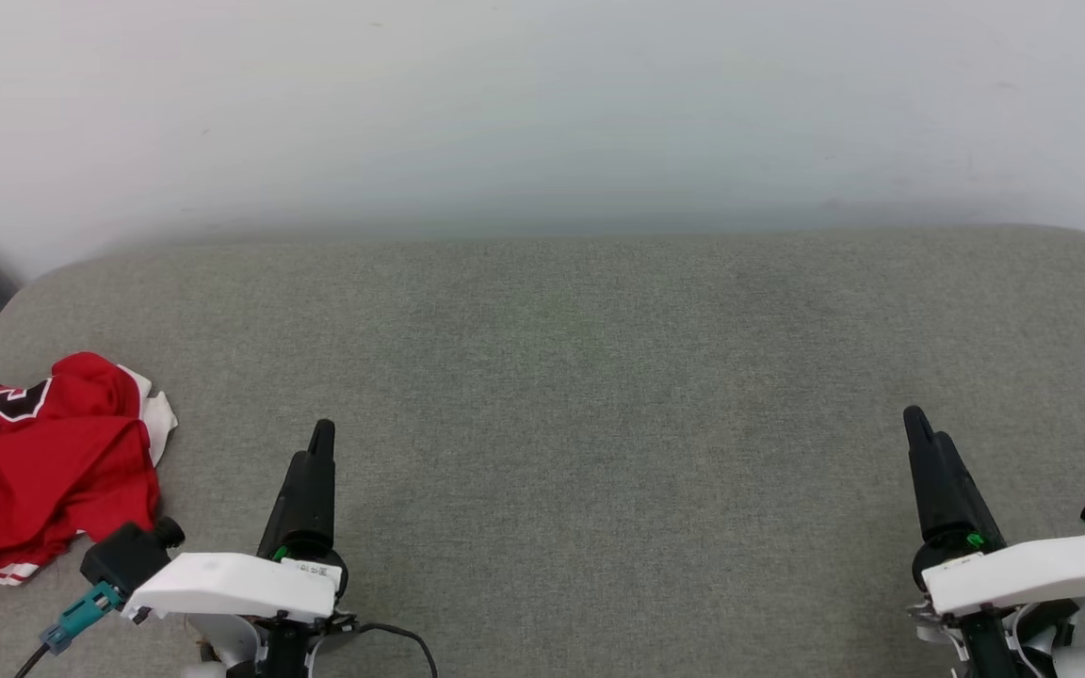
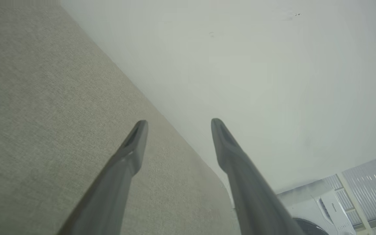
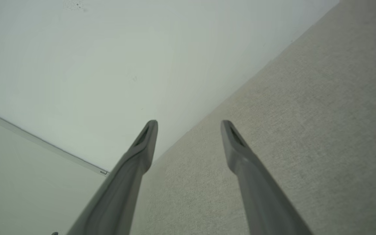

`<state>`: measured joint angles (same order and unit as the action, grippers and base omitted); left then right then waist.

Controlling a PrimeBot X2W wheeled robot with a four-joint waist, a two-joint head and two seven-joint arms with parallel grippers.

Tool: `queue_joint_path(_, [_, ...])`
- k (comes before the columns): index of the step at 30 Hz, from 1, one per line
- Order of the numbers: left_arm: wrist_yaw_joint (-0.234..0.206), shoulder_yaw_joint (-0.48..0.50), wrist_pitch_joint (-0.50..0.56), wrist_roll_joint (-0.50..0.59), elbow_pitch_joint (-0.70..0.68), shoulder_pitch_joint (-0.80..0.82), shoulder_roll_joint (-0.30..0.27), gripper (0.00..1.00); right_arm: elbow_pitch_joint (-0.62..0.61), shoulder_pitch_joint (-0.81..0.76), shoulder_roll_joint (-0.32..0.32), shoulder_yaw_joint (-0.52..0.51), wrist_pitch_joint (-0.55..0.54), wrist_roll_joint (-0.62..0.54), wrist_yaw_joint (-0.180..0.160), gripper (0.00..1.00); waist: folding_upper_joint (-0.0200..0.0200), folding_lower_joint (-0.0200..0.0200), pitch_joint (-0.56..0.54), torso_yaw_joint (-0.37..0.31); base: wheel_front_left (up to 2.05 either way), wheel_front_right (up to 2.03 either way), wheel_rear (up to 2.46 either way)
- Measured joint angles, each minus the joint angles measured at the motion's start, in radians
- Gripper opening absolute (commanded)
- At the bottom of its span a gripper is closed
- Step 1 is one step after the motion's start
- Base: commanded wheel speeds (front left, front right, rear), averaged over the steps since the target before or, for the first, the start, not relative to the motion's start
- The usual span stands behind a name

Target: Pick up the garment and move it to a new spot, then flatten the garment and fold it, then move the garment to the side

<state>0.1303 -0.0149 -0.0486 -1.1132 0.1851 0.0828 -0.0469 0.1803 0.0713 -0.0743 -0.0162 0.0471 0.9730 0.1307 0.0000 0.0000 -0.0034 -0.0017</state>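
Red jersey [image 1: 34,461], black number showing, white sleeve poking out, bunched in heap at left edge of grey fabric pad [image 1: 599,377]. Left gripper [image 1: 316,452] at pad's front-left, just beside jersey, fingertips clear of it, fingers spread wide, gripping nothing. Right gripper [image 1: 921,435] over at pad's front-right, well apart from jersey, same deal: spread wide, gripping nothing. White wall [image 1: 542,113] right behind pad's far edge, both grippers pointing toward it.

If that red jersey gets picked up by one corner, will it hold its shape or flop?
Probably floppy: the red jersey lies crumpled in soft folds, so it would likely hang limp. It looks thin, so probably light. Pushed, it may bunch rather than slide, since the grey fabric surface looks textured.
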Motion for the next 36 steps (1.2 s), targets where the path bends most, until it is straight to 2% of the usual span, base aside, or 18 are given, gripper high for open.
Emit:
queue_joint_path(16, [-0.036,-0.042,-0.051,0.390,-0.028,0.000,-0.001,1.00,-0.014,0.000,0.007,-0.002,0.022,-0.328,0.000,1.00,0.0001,0.0000,-0.002,0.001,0.00,0.00,0.00])
queue_joint_path(26, [-0.071,-0.065,-0.079,0.551,-0.028,0.000,-0.015,1.00,-0.021,-0.004,0.010,0.001,0.025,-0.475,0.000,1.00,0.0000,0.0000,-0.003,0.002,0.00,0.00,0.00])
queue_joint_path(36, [-0.097,-0.089,-0.106,0.667,-0.014,0.006,-0.032,1.00,-0.030,-0.009,0.015,-0.002,0.034,-0.596,0.000,1.00,0.0000,0.0000,-0.005,0.003,0.00,0.00,0.00])
